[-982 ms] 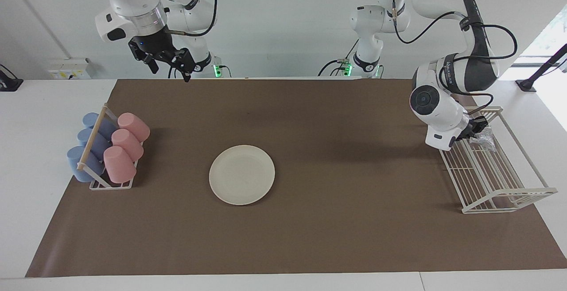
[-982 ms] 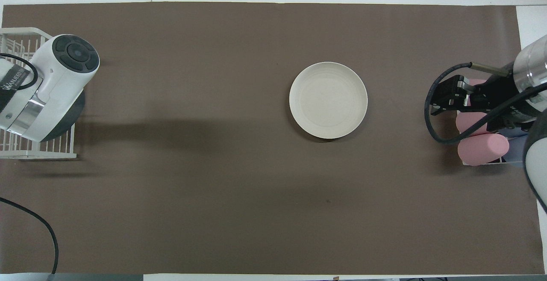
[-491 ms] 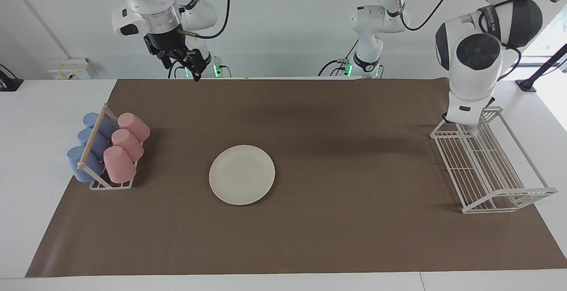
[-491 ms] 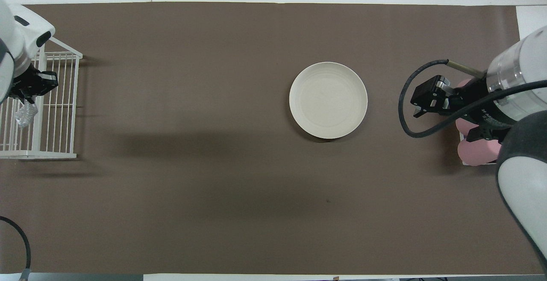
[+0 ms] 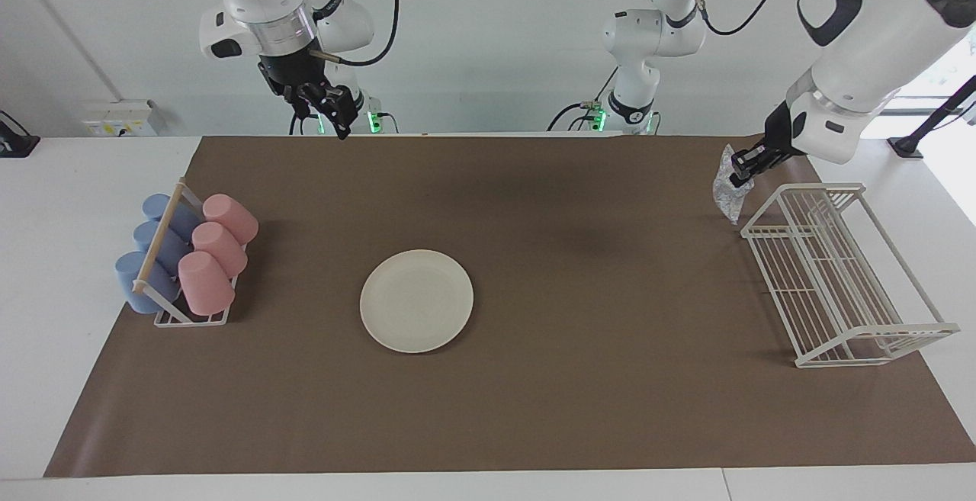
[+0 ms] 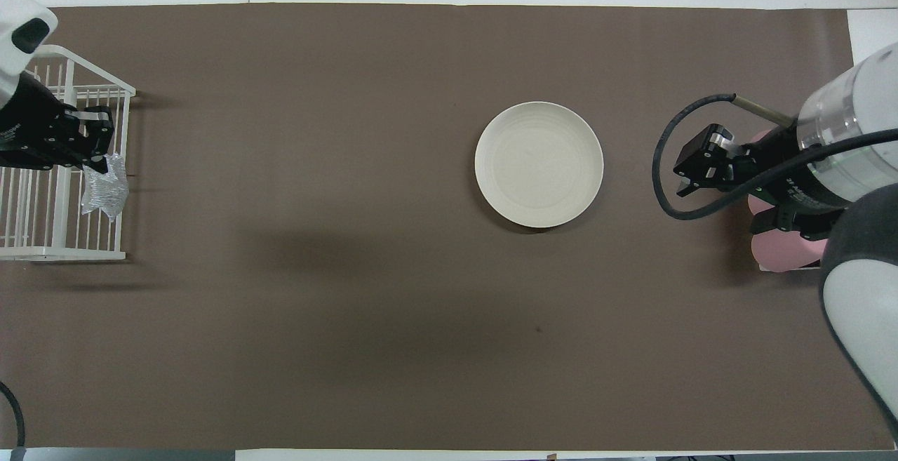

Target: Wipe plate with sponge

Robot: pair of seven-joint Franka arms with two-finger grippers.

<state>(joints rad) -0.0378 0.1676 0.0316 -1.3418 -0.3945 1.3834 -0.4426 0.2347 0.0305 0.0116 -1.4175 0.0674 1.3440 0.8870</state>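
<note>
- The left claw [image 5: 738,178] hangs at the upper right of the facing view, clenched on the sponge [image 5: 726,188] — the silvery mesh pad dangles below its fingertips, in the air over the brown mat [image 5: 534,409] just beside the white wire rack [image 5: 854,333].
- In the overhead view the same left claw [image 6: 95,156] sits at the left edge of the frame, with the sponge [image 6: 104,191] hanging over the rack's [image 6: 42,254] inner edge.
- The plate [image 5: 416,300] lies flat on the mat a little below the centre of the facing view, well apart from both claws; in the overhead view the plate [image 6: 539,164] is right of centre.
- The right claw [image 5: 335,116] waits at the upper left of the facing view, raised over the desk's edge — its fingers released, holding nothing.
- At the left of the facing view, pink cups [image 5: 216,253] and blue cups [image 5: 149,253] lie tipped in a small cup rack [image 5: 191,319].
</note>
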